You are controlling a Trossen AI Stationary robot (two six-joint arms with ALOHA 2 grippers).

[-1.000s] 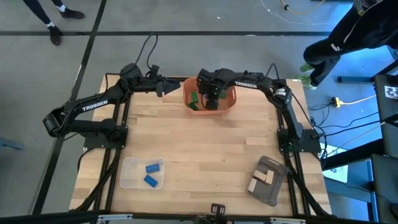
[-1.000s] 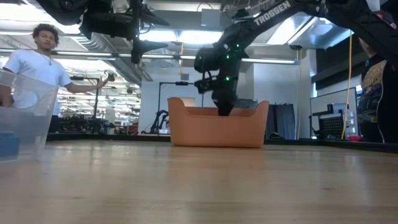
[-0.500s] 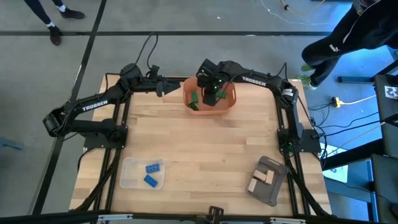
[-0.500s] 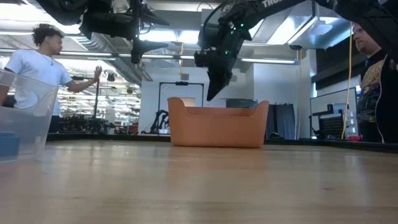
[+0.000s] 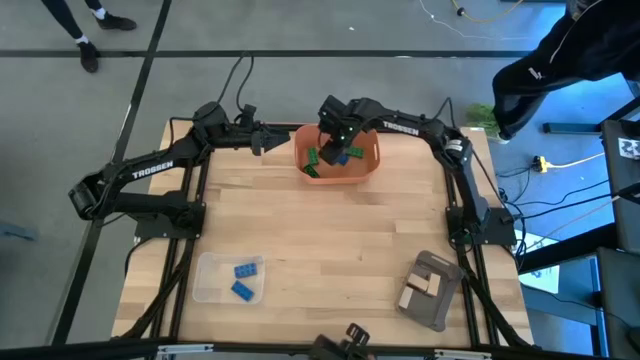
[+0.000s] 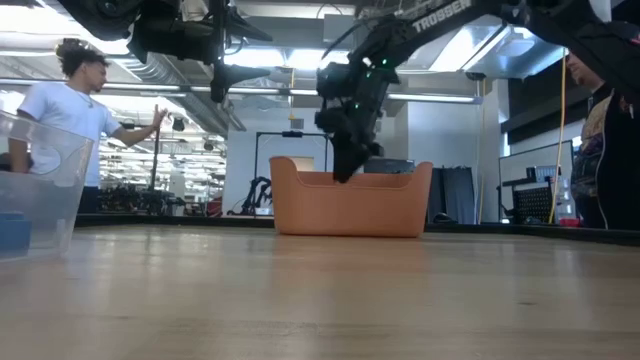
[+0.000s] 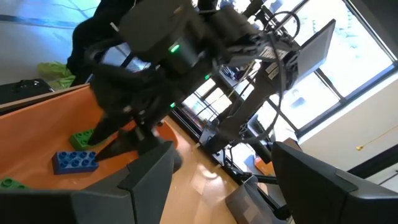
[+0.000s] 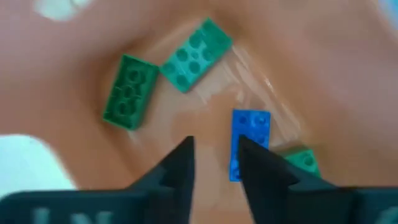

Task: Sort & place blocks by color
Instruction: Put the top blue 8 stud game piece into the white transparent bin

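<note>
An orange bin (image 5: 372,152) stands at the table's far middle. On its floor lie green blocks (image 8: 130,91) and one blue block (image 8: 250,140). My right gripper (image 8: 216,162) points steeply down into the bin, its fingertips at about rim height (image 6: 345,172). It is open by a narrow gap with nothing between the fingers. The blue block lies flat just beyond and beside one fingertip (image 7: 74,160). My left gripper (image 5: 262,140) waits level well above and left of the bin, open wide.
A clear tray (image 5: 205,285) near the front left holds two blue blocks (image 5: 247,270). At the front right, tan blocks (image 5: 412,295) lie in a grey tray (image 5: 440,310). Bare wood lies between them. A person (image 6: 60,110) stands beyond the table.
My right gripper rose out of the orange bin, rolled its wrist, then sank back to the rim. A blue block now shows on the bin floor beside its fingers.
</note>
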